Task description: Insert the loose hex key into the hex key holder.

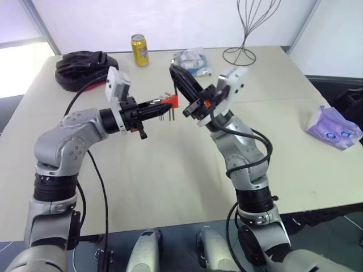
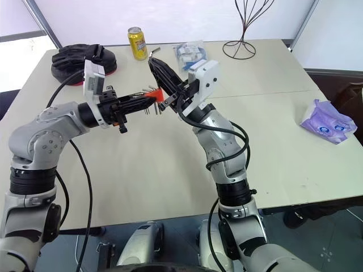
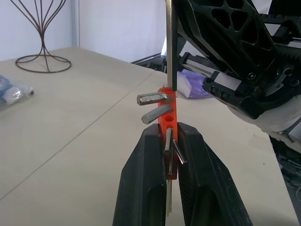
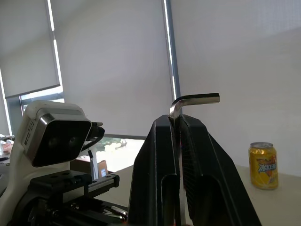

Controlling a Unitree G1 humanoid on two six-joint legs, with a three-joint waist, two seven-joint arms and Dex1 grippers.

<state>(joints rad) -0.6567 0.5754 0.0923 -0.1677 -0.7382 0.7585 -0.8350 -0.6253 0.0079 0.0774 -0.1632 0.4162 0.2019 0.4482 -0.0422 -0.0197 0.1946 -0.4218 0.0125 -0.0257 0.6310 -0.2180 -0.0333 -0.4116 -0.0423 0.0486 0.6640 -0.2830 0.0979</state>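
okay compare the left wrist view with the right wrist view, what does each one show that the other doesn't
Left wrist view: the hex key holder, orange, clamped between the left end effector fingers, its short keys sticking out, and the loose hex key coming straight down with its lower end at the holder's top. Also the wire stand on the table.

Right wrist view: the loose key's bent end above the shut right end effector, plus the yellow can.

Both share the loose hex key, and each shows the other arm's hardware.

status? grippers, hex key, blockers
Left gripper shut on hex key holder. Right gripper shut on loose hex key, long end at holder's top. Nothing between.
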